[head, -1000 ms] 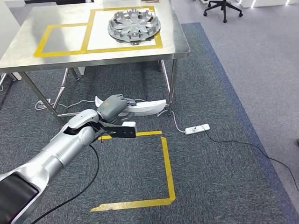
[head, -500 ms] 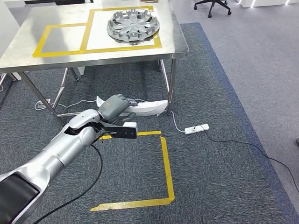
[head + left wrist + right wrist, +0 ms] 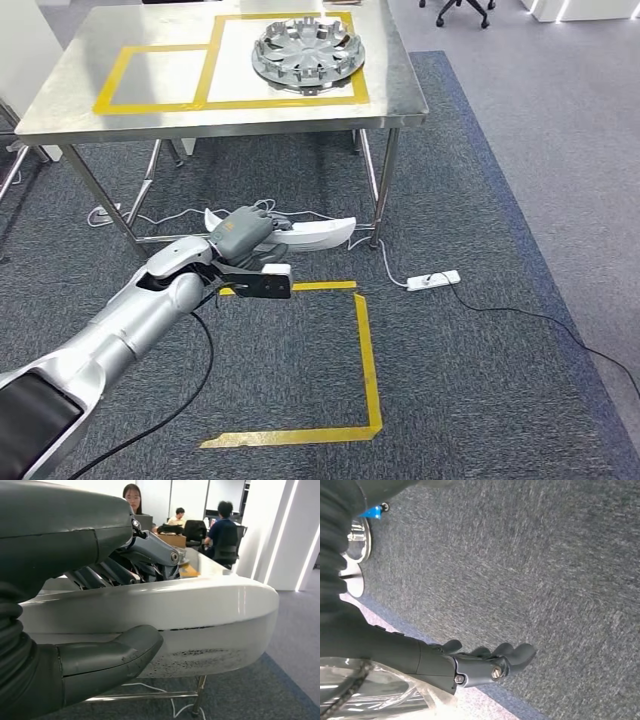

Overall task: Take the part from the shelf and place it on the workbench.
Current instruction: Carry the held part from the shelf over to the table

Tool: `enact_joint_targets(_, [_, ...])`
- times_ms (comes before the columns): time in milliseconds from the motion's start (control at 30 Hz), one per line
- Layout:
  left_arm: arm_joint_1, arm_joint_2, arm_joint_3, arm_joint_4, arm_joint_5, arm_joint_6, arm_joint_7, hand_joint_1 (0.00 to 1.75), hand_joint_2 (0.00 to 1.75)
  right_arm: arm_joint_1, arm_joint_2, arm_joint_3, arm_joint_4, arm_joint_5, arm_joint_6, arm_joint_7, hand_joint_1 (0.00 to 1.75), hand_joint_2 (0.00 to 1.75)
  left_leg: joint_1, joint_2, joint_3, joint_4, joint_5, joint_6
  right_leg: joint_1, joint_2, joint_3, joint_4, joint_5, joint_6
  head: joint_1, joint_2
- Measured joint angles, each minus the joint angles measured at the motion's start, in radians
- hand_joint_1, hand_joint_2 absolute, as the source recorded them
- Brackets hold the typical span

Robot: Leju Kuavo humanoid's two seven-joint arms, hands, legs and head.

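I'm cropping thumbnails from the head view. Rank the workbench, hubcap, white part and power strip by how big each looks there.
1. workbench
2. white part, nearer the camera, so only apparent
3. hubcap, close to the part
4. power strip

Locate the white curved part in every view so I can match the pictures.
Head view: white part at centre, held by the left hand, below the workbench.
Left wrist view: white part across the middle.
Right wrist view: not in it.
Shared landmark: the left hand.

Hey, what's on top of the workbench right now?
On the workbench a silver wheel cover lies inside the larger yellow-taped box; the smaller box beside it is bare. Whatever sits beneath the cover is hidden.
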State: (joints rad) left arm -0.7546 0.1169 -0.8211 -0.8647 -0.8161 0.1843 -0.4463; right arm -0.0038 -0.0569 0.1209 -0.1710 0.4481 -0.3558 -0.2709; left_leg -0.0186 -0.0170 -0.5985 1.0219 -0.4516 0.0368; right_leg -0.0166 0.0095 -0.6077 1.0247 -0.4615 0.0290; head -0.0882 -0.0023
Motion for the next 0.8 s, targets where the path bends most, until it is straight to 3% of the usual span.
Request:
enact_joint_targets(67, [0.0, 0.0, 0.0, 0.0, 0.0, 0.0, 0.0, 1.75, 1.75, 0.0, 0.0, 0.0, 0.0, 0.0, 0.0, 0.001, 0.0, 1.75, 0.0, -0.002, -0.003, 0.0, 0.001, -0.008, 0.0, 0.0, 0.004, -0.005, 0.0, -0.005, 0.0, 0.0])
enact_joint_targets(133, [0.0, 0.002, 0.001, 0.0, 0.001, 0.0, 0.0, 1.75, 1.75, 0.0, 0.0, 0.0, 0.0, 0.0, 0.001, 0.001, 0.0, 1.75, 0.002, 0.0, -0.011, 0.021, -0.017, -0.019, -0.005, -0.004, 0.007, -0.011, 0.003, -0.013, -0.002, 0.0])
enact_joint_targets(167, [-0.001, 0.003, 0.002, 0.0, 0.001, 0.0, 0.0, 1.75, 1.75, 0.0, 0.001, 0.0, 0.0, 0.0, 0.001, 0.001, 0.0, 1.75, 0.004, 0.001, -0.026, 0.058, -0.04, -0.027, -0.008, -0.006, 0.009, -0.015, 0.004, -0.017, -0.004, 0.0])
enact_joint_targets(233, [-0.001, 0.004, 0.001, 0.001, 0.001, 0.001, -0.001, 1.75, 1.75, 0.0, 0.001, 0.0, 0.0, 0.0, 0.002, 0.001, 0.0, 1.75, 0.012, 0.004, -0.082, 0.182, -0.103, -0.041, -0.01, -0.01, 0.011, -0.016, 0.004, -0.022, -0.006, 0.0])
enact_joint_targets(300, [0.004, 0.005, 0.0, 0.003, 0.002, 0.001, -0.002, 1.75, 1.75, 0.0, 0.001, 0.0, 0.0, 0.0, 0.003, 0.001, 0.0, 1.75, 0.021, 0.005, -0.128, 0.278, -0.129, -0.049, -0.011, -0.013, 0.012, -0.015, 0.003, -0.021, -0.006, 0.0])
enact_joint_targets(333, [0.006, 0.005, -0.001, 0.004, 0.002, 0.001, -0.003, 1.75, 1.75, 0.0, 0.001, 0.0, 0.0, 0.0, 0.003, 0.001, 0.0, 1.75, 0.025, 0.006, -0.128, 0.275, -0.114, -0.052, -0.013, -0.013, 0.013, -0.015, 0.002, -0.02, -0.006, 0.0])
enact_joint_targets(367, [0.007, 0.006, 0.0, 0.005, 0.002, 0.001, -0.003, 1.75, 1.75, 0.001, 0.001, 0.0, 0.0, 0.0, 0.003, 0.001, 0.0, 1.75, 0.028, 0.008, -0.109, 0.232, -0.082, -0.054, -0.014, -0.014, 0.015, -0.014, 0.001, -0.018, -0.006, 0.0])
enact_joint_targets(400, [0.007, 0.007, 0.0, 0.006, 0.002, 0.002, -0.003, 1.75, 1.75, 0.001, 0.001, 0.0, 0.0, 0.0, 0.004, 0.001, 0.0, 1.75, 0.03, 0.012, -0.078, 0.162, -0.043, -0.054, -0.016, -0.014, 0.017, -0.014, -0.001, -0.015, -0.006, 0.0])
enact_joint_targets(467, [0.004, 0.007, 0.001, 0.006, 0.003, 0.003, -0.003, 1.75, 1.75, 0.0, 0.001, 0.0, 0.0, 0.0, 0.004, 0.001, 0.0, 1.75, 0.027, 0.021, -0.021, 0.041, 0.002, -0.05, -0.014, -0.016, 0.02, -0.012, -0.004, -0.004, -0.006, 0.0])
enact_joint_targets(500, [0.003, 0.007, 0.001, 0.006, 0.003, 0.003, -0.003, 1.75, 1.75, 0.0, 0.001, 0.0, 0.0, 0.0, 0.005, 0.001, 0.0, 1.75, 0.025, 0.023, -0.009, 0.013, 0.007, -0.046, -0.013, -0.018, 0.02, -0.012, -0.005, 0.002, -0.005, 0.0])
enact_joint_targets(633, [0.002, 0.007, 0.002, 0.007, 0.005, 0.004, -0.004, 1.75, 1.75, 0.0, 0.001, 0.0, 0.0, 0.0, 0.005, -0.001, 0.0, 1.75, 0.022, 0.017, -0.006, -0.002, 0.008, -0.015, -0.015, -0.022, 0.014, -0.006, -0.014, 0.025, -0.003, 0.0])
enact_joint_targets(700, [-0.001, 0.006, 0.003, 0.007, 0.006, 0.004, -0.005, 1.75, 1.75, 0.001, 0.001, 0.0, 0.0, 0.0, 0.005, -0.002, 0.0, 1.75, 0.024, 0.015, -0.004, -0.008, 0.012, -0.002, -0.015, -0.018, -0.028, 0.079, -0.063, 0.028, 0.002, 0.0])
enact_joint_targets(767, [0.0, 0.005, 0.001, 0.008, 0.008, 0.004, -0.006, 1.75, 1.75, 0.001, 0.001, 0.0, 0.0, 0.0, 0.005, -0.003, 0.0, 1.75, 0.019, 0.011, -0.005, -0.009, 0.012, 0.005, -0.012, -0.014, -0.098, 0.222, -0.122, 0.028, 0.006, 0.0])
enact_joint_targets(800, [0.002, 0.005, 0.001, 0.009, 0.008, 0.004, -0.006, 1.75, 1.75, 0.001, 0.001, 0.0, 0.0, 0.0, 0.005, -0.003, 0.0, 1.75, 0.016, 0.009, -0.004, -0.008, 0.011, 0.006, -0.011, -0.013, -0.124, 0.27, -0.133, 0.026, 0.006, 0.0])
